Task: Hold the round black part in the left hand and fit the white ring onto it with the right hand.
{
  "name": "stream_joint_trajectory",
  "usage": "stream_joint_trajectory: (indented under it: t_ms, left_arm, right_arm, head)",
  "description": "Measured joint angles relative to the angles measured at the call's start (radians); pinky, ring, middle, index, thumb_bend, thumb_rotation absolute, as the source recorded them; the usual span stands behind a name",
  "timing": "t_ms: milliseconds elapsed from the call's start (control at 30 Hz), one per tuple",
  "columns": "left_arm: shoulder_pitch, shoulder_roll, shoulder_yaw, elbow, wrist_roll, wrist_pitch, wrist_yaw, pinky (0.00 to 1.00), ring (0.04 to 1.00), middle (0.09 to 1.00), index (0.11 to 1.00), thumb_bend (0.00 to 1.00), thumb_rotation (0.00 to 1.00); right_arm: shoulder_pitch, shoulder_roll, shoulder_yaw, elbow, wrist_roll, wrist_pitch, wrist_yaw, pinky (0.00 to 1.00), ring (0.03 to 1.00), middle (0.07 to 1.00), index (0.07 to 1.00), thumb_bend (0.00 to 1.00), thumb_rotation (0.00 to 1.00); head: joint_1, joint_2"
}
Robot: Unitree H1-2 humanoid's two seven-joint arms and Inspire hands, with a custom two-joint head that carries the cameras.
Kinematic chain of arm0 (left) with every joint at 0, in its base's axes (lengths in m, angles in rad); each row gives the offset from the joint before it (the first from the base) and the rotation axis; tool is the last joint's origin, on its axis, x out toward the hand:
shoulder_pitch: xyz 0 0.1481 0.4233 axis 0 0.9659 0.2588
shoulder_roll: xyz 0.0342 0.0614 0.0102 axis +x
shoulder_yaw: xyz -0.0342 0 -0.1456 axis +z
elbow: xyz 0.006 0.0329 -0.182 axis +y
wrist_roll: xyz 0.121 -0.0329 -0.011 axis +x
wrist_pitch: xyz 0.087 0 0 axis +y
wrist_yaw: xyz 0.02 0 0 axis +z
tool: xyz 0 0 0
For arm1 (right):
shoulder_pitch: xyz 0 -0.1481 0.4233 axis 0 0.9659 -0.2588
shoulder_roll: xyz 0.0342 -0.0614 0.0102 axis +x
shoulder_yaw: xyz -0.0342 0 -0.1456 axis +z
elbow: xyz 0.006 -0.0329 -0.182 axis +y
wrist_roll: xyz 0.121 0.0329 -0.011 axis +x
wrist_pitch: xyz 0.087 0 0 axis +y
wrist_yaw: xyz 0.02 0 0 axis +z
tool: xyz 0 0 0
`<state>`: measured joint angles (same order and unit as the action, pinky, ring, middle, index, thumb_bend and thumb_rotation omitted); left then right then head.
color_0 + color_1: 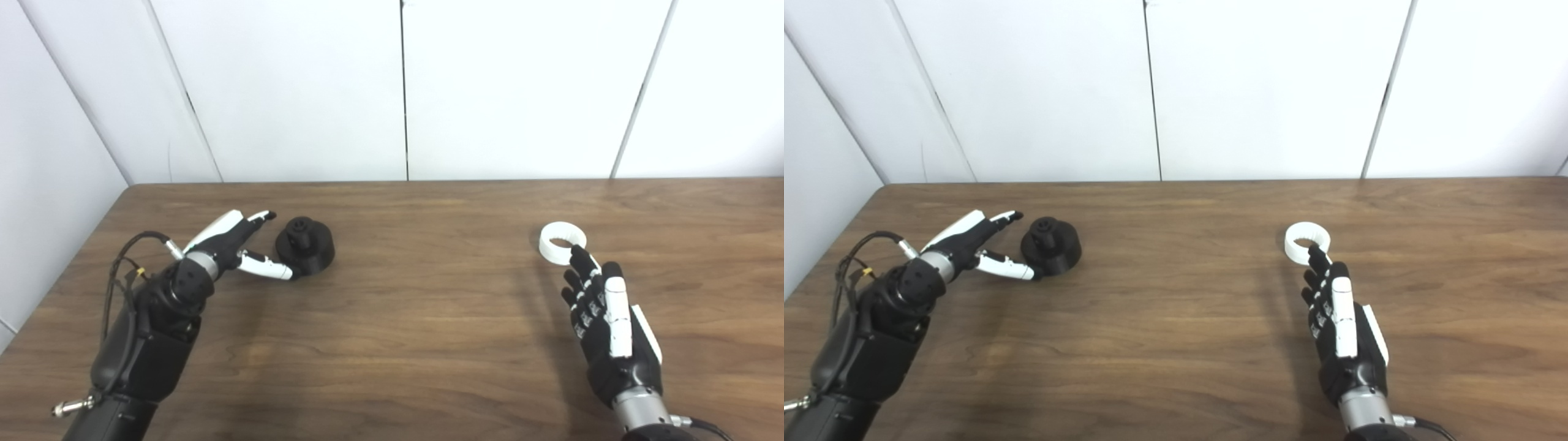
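The round black part (305, 245) stands on the wooden table (416, 306) at the left, with a small knob on top. My left hand (236, 248) is open just left of it, fingers spread above and thumb low, the thumb tip near the part's base. The white ring (562, 243) lies flat on the table at the right. My right hand (603, 312) is open just below the ring, fingers stretched toward it, one fingertip at the ring's near rim. Neither hand holds anything.
White wall panels (404, 92) rise behind the table's far edge. The table's left edge runs diagonally beside my left arm (141, 349), which carries loose black cables (125, 269).
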<state>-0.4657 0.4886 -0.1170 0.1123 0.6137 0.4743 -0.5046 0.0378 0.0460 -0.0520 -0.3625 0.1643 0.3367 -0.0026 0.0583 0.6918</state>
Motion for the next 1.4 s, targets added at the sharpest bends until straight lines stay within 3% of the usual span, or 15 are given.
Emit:
stream_joint_trajectory:
  t_ms: [933,1400]
  left_arm:
    - [-0.035,-0.001,-0.055,0.029,-0.022,-0.001,-0.008,0.99,1.000,1.000,0.944,1.00,0.28]
    - [-0.068,-0.019,-0.079,0.093,-0.017,0.000,-0.016,1.00,1.000,1.000,0.932,1.00,0.25]
  right_arm:
    - [0.003,0.000,0.001,-0.012,0.008,0.000,-0.002,1.00,0.988,0.988,0.939,0.51,1.00]
    - [0.004,0.000,0.001,-0.014,0.006,0.000,-0.004,1.00,0.988,0.986,0.939,0.50,1.00]
  head:
    - [-0.011,0.006]
    - [-0.017,0.006]
